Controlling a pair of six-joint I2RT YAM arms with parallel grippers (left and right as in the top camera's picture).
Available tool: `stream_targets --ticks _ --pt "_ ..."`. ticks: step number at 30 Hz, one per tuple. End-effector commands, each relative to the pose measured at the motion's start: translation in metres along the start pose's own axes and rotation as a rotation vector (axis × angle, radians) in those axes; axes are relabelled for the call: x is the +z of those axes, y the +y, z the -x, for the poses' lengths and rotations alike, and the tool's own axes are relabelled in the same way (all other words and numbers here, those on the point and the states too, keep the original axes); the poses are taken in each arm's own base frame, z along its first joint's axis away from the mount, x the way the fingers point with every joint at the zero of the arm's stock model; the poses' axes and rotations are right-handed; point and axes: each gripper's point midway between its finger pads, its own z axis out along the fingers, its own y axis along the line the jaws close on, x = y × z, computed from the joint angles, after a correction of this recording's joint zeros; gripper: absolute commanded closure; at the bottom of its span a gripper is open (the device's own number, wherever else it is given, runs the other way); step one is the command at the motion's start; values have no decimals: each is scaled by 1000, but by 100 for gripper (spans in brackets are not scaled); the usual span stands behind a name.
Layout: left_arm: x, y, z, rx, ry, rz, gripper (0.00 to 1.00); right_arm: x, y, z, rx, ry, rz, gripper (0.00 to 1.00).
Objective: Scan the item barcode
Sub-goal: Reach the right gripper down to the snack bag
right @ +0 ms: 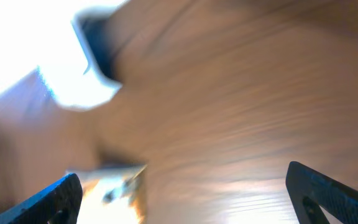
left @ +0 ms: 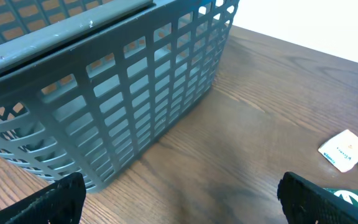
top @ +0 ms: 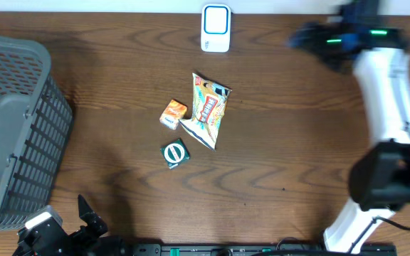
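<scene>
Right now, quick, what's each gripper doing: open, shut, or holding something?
Left gripper: open, holding nothing.
Right gripper: open, nothing between its fingers, though its wrist view is blurred.

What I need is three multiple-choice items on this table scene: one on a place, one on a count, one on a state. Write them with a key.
1. Where on the table does the grey basket stand?
A. Left edge
B. Centre
C. Right edge

2. How many packaged items lie in the cluster mid-table?
A. One
B. Three
C. Five

3. What state is the right tool in?
A. Shut on an item
B. Shut, empty
C. Open, empty

Key:
1 A, the overhead view shows it against the left edge.
2 B, the snack bag, orange box and green packet lie there.
3 C, its jaws stand wide apart with nothing between them.
</scene>
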Motion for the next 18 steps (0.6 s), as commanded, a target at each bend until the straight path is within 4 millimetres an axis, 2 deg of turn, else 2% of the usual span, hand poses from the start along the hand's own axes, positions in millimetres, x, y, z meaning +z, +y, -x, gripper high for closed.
stream_targets --ticks 1,5,8,10,12,18 --pt "0 1 0 -8 -2 4 2 44 65 -62 -208 145 57 1" --pt "0 1 0 -8 -2 4 2 73 119 -121 -359 213 58 5" --pt "0 1 0 -8 -2 4 2 82 141 -144 -469 164 -25 10" --pt "-1 1 0 -8 -3 4 2 83 143 -148 -492 108 -115 22" --pt "0 1 0 -8 -3 5 2 82 142 -152 -501 69 -188 43" --pt "0 1 0 -8 -3 5 2 91 145 -166 -631 97 -198 70"
